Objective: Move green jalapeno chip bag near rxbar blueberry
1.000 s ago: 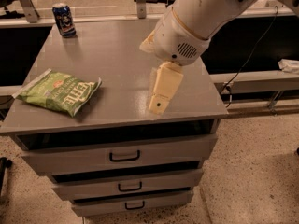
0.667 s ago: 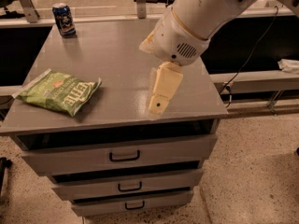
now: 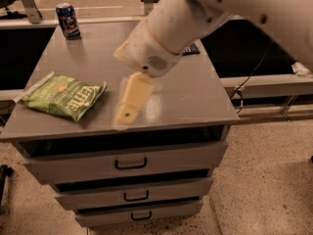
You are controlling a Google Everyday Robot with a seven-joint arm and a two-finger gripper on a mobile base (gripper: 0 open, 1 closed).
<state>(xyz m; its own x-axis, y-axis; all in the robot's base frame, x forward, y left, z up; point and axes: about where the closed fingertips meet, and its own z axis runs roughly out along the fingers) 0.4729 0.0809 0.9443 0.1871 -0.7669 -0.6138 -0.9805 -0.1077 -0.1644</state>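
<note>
The green jalapeno chip bag [image 3: 61,96] lies flat on the front left of the grey cabinet top [image 3: 195,97], "KETTLE" lettering up. The rxbar blueberry [image 3: 192,49] is a small dark navy wrapper at the back right of the top, mostly hidden behind my arm. My gripper [image 3: 129,103] hangs pale yellow from the white arm over the front middle of the top, just right of the bag and apart from it. It holds nothing that I can see.
A blue can [image 3: 67,19] stands at the back left corner. The cabinet has three drawers [image 3: 130,163] below the top. Dark shelving and a cable [image 3: 249,75] are to the right, speckled floor in front.
My arm and gripper have swung left, from the front right of the top toward the bag. The navy wrapper now shows behind the arm. The bag and can have not moved.
</note>
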